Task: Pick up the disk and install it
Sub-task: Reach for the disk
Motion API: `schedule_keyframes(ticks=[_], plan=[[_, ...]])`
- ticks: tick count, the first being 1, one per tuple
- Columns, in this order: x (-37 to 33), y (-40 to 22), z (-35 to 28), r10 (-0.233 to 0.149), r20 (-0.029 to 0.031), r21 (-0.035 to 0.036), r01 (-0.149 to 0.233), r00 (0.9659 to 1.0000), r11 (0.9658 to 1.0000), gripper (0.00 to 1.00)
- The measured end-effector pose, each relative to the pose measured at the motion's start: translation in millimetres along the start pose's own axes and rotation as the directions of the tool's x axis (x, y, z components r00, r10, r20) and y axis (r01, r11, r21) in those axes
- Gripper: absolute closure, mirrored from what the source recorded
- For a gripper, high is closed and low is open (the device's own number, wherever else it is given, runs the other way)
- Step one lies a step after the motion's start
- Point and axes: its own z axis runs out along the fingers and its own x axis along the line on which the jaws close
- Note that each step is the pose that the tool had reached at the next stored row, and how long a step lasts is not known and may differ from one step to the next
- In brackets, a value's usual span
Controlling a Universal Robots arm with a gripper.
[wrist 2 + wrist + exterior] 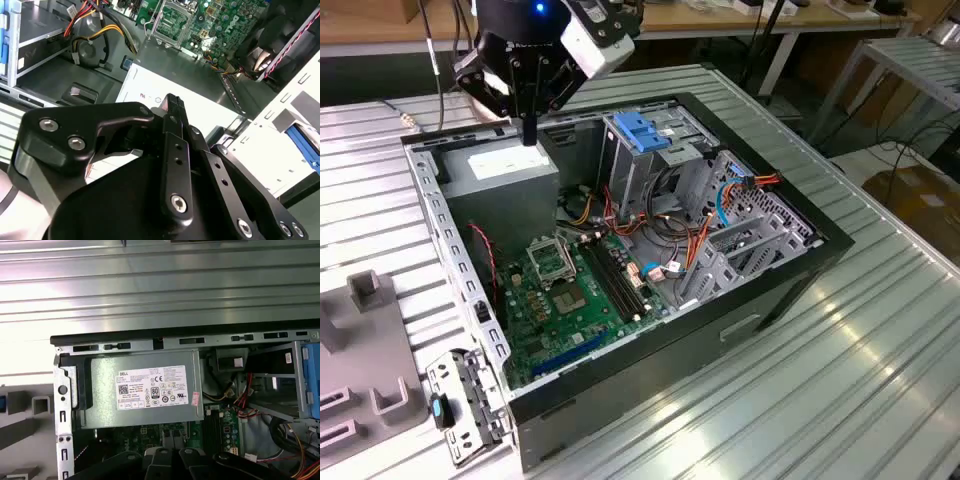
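Observation:
The disk is out of view. My gripper (528, 135) hangs over the back corner of the open computer case (740, 330), just above the grey power-supply box (505, 172) with its white sticker. In the second wrist view the gripper (172, 102) has its black fingers pressed together with nothing between them, pointing at the white sticker (210, 107). The metal drive cage (638, 135) with its blue plastic top stands in the case, to the exterior view's right of the gripper.
The green motherboard (565, 290) and bundles of red, orange and yellow cables (695, 240) lie on the case floor. A grey fixture (365, 370) and a metal bracket with a blue clip (455, 405) sit at the exterior view's left on the ribbed metal table (840, 380).

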Motion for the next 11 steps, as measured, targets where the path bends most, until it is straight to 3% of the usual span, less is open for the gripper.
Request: schedule_keyframes(ticks=[11], plan=[[8.1,-0.7,-0.2,0.000,0.0000,-0.0001,0.000,1.0000,1.0000,0.89]])
